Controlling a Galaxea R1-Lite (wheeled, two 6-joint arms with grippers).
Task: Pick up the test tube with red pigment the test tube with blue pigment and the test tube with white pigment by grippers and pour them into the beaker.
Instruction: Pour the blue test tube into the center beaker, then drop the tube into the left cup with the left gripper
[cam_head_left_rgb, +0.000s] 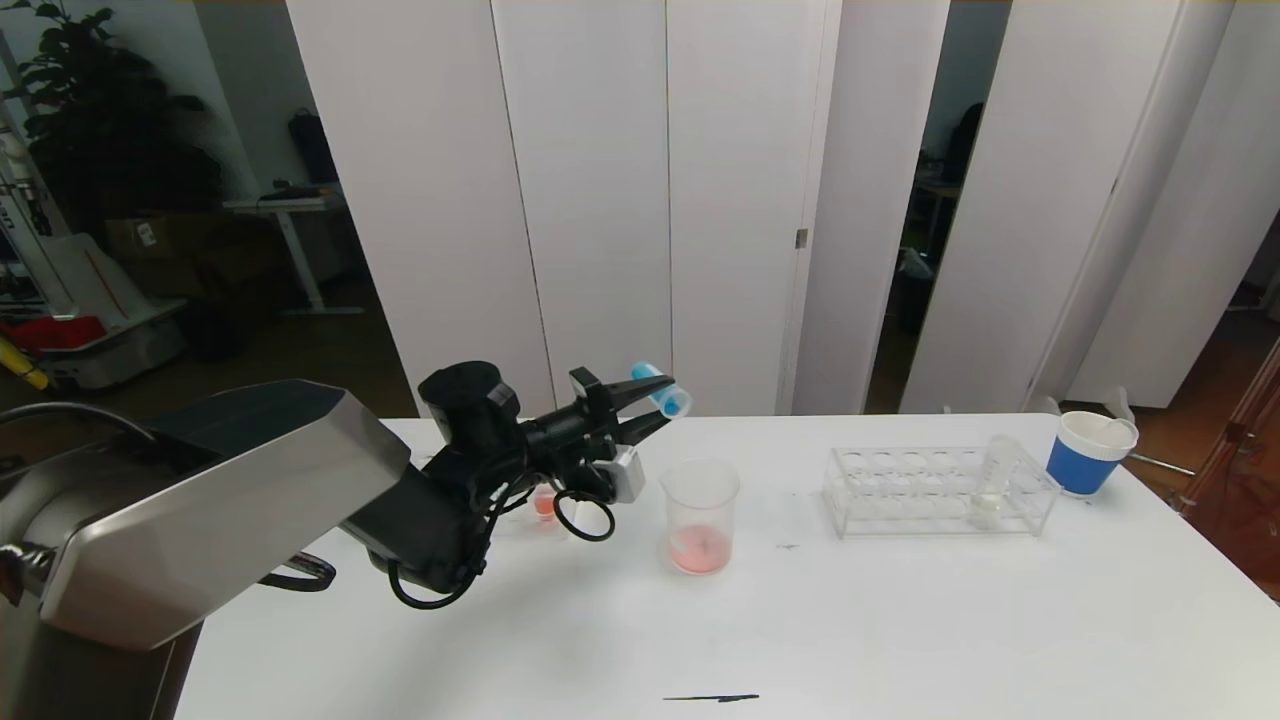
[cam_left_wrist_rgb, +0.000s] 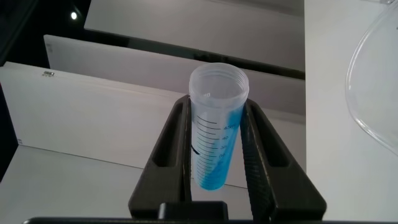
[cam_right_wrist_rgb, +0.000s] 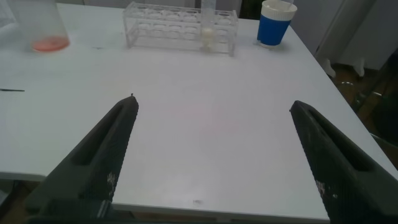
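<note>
One tube is in your grasp: your left gripper (cam_head_left_rgb: 640, 402) is clamped shut on the blue tube (cam_head_left_rgb: 662, 389), held tilted in the air above the table (cam_head_left_rgb: 900, 620), up and to the left of the beaker (cam_head_left_rgb: 700, 515), with its open mouth angled toward you and to the right. In the left wrist view the two fingers (cam_left_wrist_rgb: 177, 149) press the tube's (cam_left_wrist_rgb: 214, 134) sides and blue liquid lies along one wall. You have the beaker standing upright near the table's middle, a thin pink-red pool at its bottom, with bare tabletop all round it. Just behind your left gripper's cables sits a small clear vessel (cam_head_left_rgb: 543, 504) with red liquid, partly hidden, so I cannot tell what it is. Off to the right, well apart from the beaker, stands the clear rack (cam_head_left_rgb: 900, 490), and the white tube (cam_head_left_rgb: 992, 482) stands upright in a hole near its right end. Beyond that, near the table's right edge, is a blue-and-white cup (cam_head_left_rgb: 1088, 452). Your right gripper (cam_right_wrist_rgb: 211, 155) hangs low over the table's near edge with its fingers spread wide and nothing between them; ahead of it lies a broad stretch of bare table up to the rack (cam_right_wrist_rgb: 174, 22). On the near edge toward the middle there is a thin dark mark (cam_head_left_rgb: 712, 698)
</note>
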